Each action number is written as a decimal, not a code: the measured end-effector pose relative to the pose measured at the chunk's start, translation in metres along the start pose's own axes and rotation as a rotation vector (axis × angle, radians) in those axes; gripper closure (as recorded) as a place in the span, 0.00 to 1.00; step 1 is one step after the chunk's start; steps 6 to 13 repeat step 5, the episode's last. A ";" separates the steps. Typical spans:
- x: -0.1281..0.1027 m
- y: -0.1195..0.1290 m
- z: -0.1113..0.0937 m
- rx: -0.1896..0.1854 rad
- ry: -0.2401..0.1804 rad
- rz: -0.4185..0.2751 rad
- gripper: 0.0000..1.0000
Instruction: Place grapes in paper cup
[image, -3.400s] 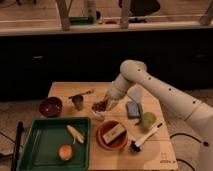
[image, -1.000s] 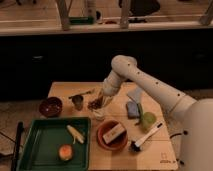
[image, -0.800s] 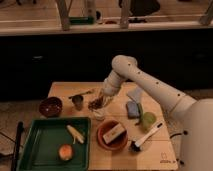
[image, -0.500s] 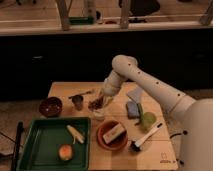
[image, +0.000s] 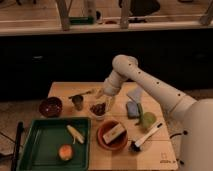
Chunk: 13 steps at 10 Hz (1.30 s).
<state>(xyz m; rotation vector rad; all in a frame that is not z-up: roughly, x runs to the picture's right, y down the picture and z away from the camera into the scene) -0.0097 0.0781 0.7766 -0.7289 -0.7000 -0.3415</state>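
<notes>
Your gripper (image: 103, 99) hangs right above the paper cup (image: 98, 111) at the table's middle, beside the dark metal cup (image: 78, 102). The grapes (image: 98, 107) sit at the cup's mouth, just under the gripper; it is open and does not grip them.

A lab-style test area set up as a mock kitchen; a small wooden table (image: 150, 155) carries a green tray (image: 35, 150), bowls, cups and play food; the gripper (image: 102, 100) hangs over the paper cup (image: 98, 111); dark cabinets and chair legs stand behind
</notes>
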 end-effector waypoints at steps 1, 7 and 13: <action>0.001 0.000 0.000 -0.001 -0.001 0.000 0.20; 0.004 0.000 -0.002 -0.007 -0.006 -0.004 0.20; 0.004 0.000 -0.002 -0.007 -0.006 -0.004 0.20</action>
